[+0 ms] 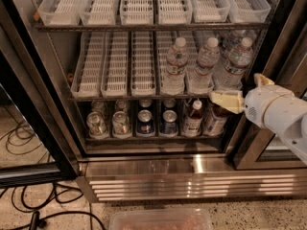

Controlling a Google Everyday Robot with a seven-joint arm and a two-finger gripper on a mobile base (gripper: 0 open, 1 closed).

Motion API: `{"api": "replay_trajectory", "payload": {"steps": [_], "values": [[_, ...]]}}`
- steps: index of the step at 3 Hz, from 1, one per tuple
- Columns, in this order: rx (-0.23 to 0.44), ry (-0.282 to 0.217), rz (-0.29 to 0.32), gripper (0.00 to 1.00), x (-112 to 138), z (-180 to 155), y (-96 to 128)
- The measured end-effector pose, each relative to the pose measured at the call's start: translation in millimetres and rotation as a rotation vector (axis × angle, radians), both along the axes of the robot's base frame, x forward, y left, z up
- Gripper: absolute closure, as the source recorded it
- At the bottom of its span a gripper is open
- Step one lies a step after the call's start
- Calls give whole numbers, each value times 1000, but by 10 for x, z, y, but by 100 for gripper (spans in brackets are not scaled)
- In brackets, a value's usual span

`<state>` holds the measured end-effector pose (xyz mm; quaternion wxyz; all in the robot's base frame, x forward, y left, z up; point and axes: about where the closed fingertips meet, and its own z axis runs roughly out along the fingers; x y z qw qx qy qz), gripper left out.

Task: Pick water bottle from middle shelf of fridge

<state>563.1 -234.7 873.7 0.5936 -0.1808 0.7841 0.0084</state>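
Observation:
Three clear ribbed water bottles with white caps stand at the front right of the middle shelf (144,97): one on the left (176,66), one in the middle (206,63), one on the right (235,63). More bottles stand behind them. My gripper (243,91) is on the white arm at the right, in front of the fridge (57,143), just below and right of the right bottle. It is open and empty, with one cream finger (226,101) pointing left over the shelf's front edge and the other finger (263,79) raised beside the door frame.
The bottom shelf holds soda cans (121,122) and small dark-drink bottles (193,119). The top shelf holds empty clear lane trays (139,4). The left lanes of the middle shelf are empty. Black cables (29,210) lie on the floor at the left. A clear tub (160,220) sits at the bottom.

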Motion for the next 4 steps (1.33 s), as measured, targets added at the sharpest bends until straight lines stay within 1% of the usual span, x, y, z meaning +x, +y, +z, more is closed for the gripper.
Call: {"api": "replay_trajectory", "payload": {"steps": [1,2,4], "values": [[6,5,16,29,-42,22,50],[11,-7,24,41,0,35,101],[20,-38,1,40,119,39,80]]}}
